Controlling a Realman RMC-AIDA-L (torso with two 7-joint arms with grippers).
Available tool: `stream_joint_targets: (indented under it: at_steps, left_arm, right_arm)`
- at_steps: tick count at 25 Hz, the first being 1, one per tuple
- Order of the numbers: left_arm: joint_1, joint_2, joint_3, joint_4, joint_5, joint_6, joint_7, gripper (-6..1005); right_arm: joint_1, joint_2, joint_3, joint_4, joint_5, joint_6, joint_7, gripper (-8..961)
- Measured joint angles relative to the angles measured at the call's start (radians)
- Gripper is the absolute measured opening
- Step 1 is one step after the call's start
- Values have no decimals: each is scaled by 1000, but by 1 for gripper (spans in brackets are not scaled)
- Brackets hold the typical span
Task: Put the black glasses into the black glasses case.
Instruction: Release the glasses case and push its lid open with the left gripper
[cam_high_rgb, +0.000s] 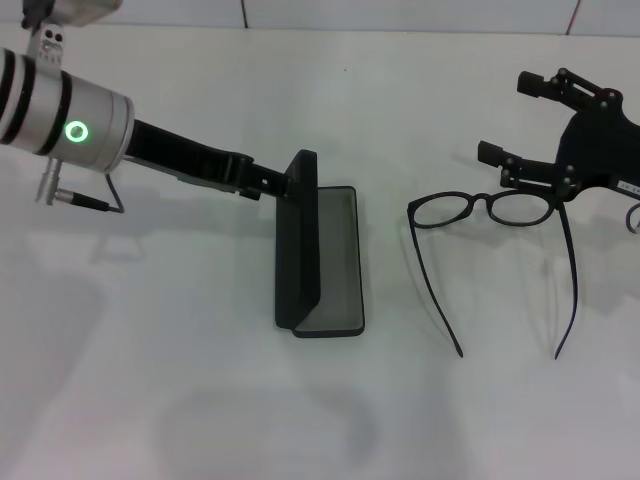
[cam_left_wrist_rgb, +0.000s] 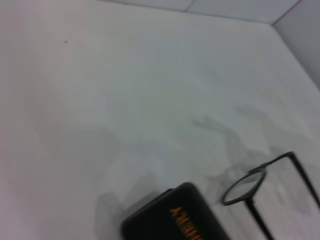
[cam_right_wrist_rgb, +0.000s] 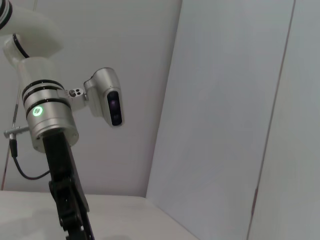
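Black glasses (cam_high_rgb: 492, 208) lying open on the white table (cam_high_rgb: 200, 400), right of centre toward the right edge, lenses facing the far edge and both temple arms stretched straight toward the near edge. Black glasses case (cam_high_rgb: 320, 250) near the table's middle, well apart from the frame, lid stood upright on the side nearer the left edge, grey-lined tray flat and open toward the glasses: likely kept that way so the frame can go straight in.

Left gripper (cam_high_rgb: 285, 182) reaching in from the left edge, tip at the far end of the raised lid, apparently bracing it; fingers masked by the lid, so grip unreadable. Right gripper (cam_high_rgb: 515, 125) hanging just beyond the right lens, fingers spread wide, empty, holding still and pointing level above the table.

Left wrist view: only a corner of the lid with gold lettering and one lens. Right wrist view: no glasses, only the left arm (cam_right_wrist_rgb: 47, 120) against the wall.
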Motion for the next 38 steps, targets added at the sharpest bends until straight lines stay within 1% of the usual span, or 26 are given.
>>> stream_joint_targets:
  at_steps: [8, 12, 22, 27, 38]
  left_arm:
    - [-13, -2, -1, 63, 55, -71, -33, 845]
    - [-19, -2, -2, 83, 66, -83, -38, 845]
    - [-35, 3, -1, 90, 72, -79, -77, 845]
    - [-53, 2, 0, 91, 115, -84, -115, 845]
    - [-63, 0, 0, 105, 127, -100, -147, 845]
  right_arm:
    - [1, 2, 0, 3, 0, 1, -8, 874]
    - [2, 3, 0, 4, 0, 1, -9, 874]
    - [3, 3, -2, 4, 0, 1, -9, 873]
    - [3, 4, -2, 4, 0, 1, -9, 873]
    - [3, 5, -2, 5, 0, 1, -12, 874]
